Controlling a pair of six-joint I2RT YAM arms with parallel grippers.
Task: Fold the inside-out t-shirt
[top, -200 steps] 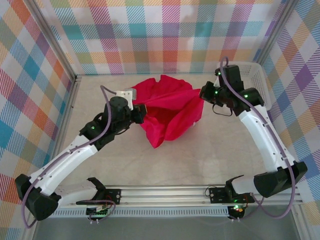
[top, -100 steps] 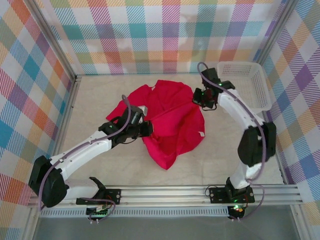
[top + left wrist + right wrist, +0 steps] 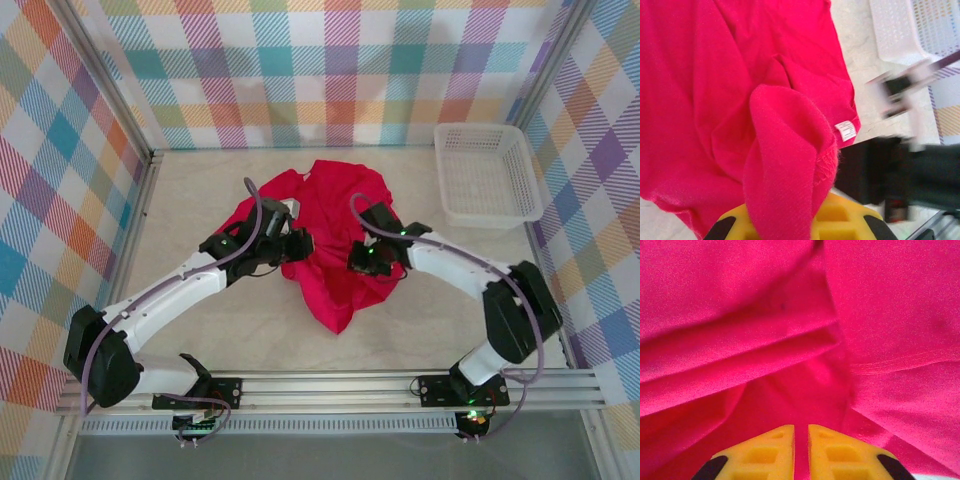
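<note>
The inside-out t-shirt (image 3: 335, 215) lies crumpled and bright red in the middle of the table. Its small white tag (image 3: 846, 130) sits at a hem edge. My left gripper (image 3: 298, 245) is at the shirt's left side, shut on a thick fold of red cloth (image 3: 782, 165) that drapes over its yellow fingers (image 3: 840, 215). My right gripper (image 3: 362, 258) is above the shirt's right-middle part. Its yellow fingers (image 3: 765, 450) are drawn close, with a thin strip of red cloth (image 3: 801, 455) in the slit between them. The t-shirt (image 3: 790, 315) spreads in folds beyond them.
A white mesh basket (image 3: 487, 175) stands at the back right, also seen as the basket (image 3: 895, 30) past the shirt. The right arm's black wrist (image 3: 900, 170) is close beside my left gripper. Checked walls surround the table (image 3: 200, 330).
The right arm swung from the back right, near the basket, down to above the middle of the shirt. The shirt went from stretched between both grippers to lying slack. The left gripper kept its hold.
</note>
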